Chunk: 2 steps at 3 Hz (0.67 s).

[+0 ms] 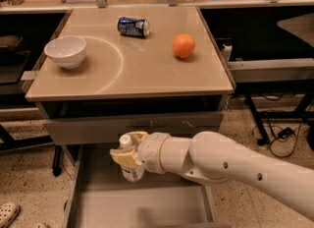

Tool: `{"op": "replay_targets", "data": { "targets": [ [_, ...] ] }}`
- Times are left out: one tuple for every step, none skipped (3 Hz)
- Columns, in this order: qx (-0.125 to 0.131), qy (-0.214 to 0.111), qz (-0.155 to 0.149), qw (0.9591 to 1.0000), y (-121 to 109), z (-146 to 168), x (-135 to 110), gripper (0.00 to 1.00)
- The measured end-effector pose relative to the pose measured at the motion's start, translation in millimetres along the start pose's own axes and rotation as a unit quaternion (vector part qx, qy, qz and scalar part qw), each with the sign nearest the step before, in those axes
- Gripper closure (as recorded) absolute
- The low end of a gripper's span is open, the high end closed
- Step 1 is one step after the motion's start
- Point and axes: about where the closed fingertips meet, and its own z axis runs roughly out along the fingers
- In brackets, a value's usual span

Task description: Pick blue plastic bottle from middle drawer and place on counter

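The blue plastic bottle (129,169), clear with a white cap, is held upright in my gripper (126,154). The gripper's tan fingers are closed around the bottle's upper body. It hangs above the open middle drawer (142,203), just in front of the grey drawer front (132,126) with pale scratches. My white arm (230,170) reaches in from the lower right. The tan counter (132,60) lies above and behind the gripper.
On the counter stand a white bowl (65,51) at the left, a blue-and-silver can (133,26) lying at the back, and an orange (183,45) at the right. Dark desks flank the cabinet. A shoe (9,213) lies on the floor at the lower left.
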Motion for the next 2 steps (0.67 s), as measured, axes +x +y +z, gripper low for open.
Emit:
{"op": "replay_targets", "data": {
  "targets": [
    [0.006, -0.001, -0.029, 0.9996, 2.3, -11.3, -32.8, 1.00],
    [0.004, -0.001, -0.032, 0.9995, 4.2, -12.9, -40.9, 1.00]
  ]
}}
